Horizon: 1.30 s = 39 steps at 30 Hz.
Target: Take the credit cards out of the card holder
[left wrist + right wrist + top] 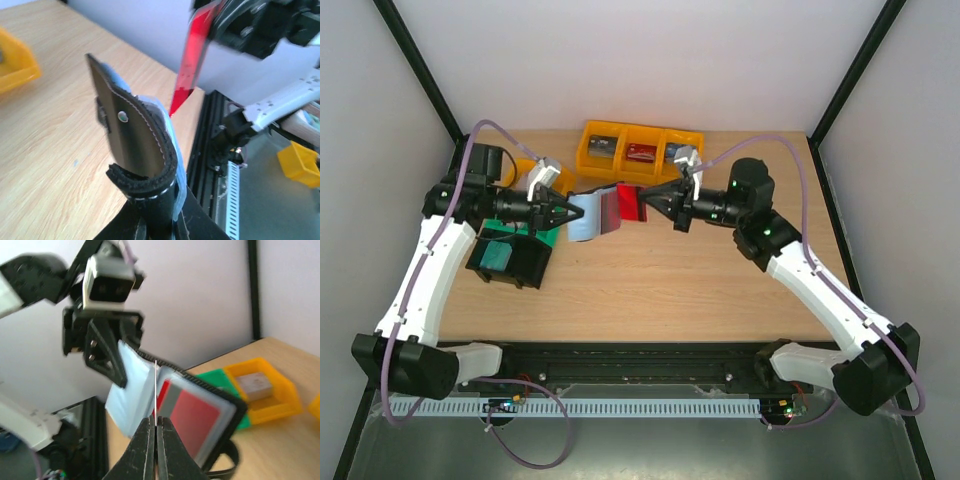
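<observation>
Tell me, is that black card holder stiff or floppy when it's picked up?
Probably floppy: in the left wrist view the card holder curves over where the left gripper pinches it. Its clear pockets fan apart, so they likely flap. It looks light, since one pinch holds it above the table.

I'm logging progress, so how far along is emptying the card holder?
Done: maybe several; a teal piece, possibly a card, lies in the black bin, and others in the orange bins. In hand: the left gripper holds the card holder open in the air while the right gripper pinches a red card, out or nearly out of it. Left: a second red card shows in a clear pocket in the right wrist view.
</observation>
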Each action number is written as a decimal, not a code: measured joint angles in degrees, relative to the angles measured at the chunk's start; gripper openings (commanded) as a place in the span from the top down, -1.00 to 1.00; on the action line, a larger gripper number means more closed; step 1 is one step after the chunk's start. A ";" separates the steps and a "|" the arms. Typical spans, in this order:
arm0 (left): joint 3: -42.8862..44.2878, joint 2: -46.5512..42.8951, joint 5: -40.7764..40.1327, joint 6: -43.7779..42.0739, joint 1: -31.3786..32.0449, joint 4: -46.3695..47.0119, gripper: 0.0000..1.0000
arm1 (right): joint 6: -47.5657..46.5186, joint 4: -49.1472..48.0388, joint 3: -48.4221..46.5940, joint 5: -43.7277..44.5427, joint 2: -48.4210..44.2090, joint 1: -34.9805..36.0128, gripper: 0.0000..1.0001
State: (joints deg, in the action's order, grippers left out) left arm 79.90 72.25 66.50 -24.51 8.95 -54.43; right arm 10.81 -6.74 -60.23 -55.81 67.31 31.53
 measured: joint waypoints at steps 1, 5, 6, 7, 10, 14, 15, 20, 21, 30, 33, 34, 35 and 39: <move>-1.68 -0.33 -0.92 2.12 -0.98 2.05 0.96 | -0.61 1.36 -1.14 1.22 0.24 -0.90 0.97; -8.13 -0.59 -5.11 9.62 -5.16 8.48 0.96 | -3.08 5.73 -8.24 9.25 4.00 -2.60 0.97; -9.07 -0.59 -6.10 10.86 -5.77 9.42 0.96 | -3.63 6.71 -10.86 11.85 5.92 -2.60 0.97; -9.64 -0.59 -6.91 11.74 -6.29 10.10 0.96 | -4.26 7.37 -13.64 14.60 8.20 -2.60 0.97; -10.01 -0.59 -8.70 13.70 -7.52 12.00 0.96 | -6.36 8.76 -21.20 23.54 16.13 -2.60 0.97; -10.01 -0.57 -10.58 14.73 -7.72 13.55 0.96 | -10.51 9.51 -31.12 35.67 29.59 -2.60 0.97; -10.01 -0.55 -10.95 14.82 -7.76 13.70 0.96 | -11.50 9.75 -33.29 38.18 32.94 -2.60 0.97; -9.99 0.66 -11.82 14.86 -8.07 14.10 0.96 | -15.82 11.89 -46.88 48.37 50.10 -2.64 0.97; -9.99 1.01 -11.93 14.84 -8.13 14.10 0.96 | -16.76 12.44 -51.08 50.71 54.40 -2.64 0.97; -9.99 3.65 -12.59 14.40 -8.92 13.86 0.96 | -23.52 12.41 -64.02 63.71 73.37 -2.64 0.97; -9.99 4.11 -12.57 14.21 -9.05 13.79 0.96 | -26.75 11.32 -64.15 66.01 76.02 -2.64 0.97; -9.99 4.33 -12.57 14.16 -9.14 13.79 0.96 | -28.17 10.97 -64.50 66.84 77.02 -2.62 0.97; -9.99 4.61 -12.55 14.10 -9.16 13.77 0.96 | -29.49 10.56 -65.13 67.65 78.09 -2.56 0.97; -9.99 5.84 -12.57 13.81 -9.29 13.70 0.96 | -35.17 7.52 -67.21 70.75 81.79 -2.12 0.97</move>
State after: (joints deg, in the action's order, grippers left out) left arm 69.91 78.08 53.93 -10.70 -0.34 -40.73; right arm -24.36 0.78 -127.44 14.94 149.10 29.41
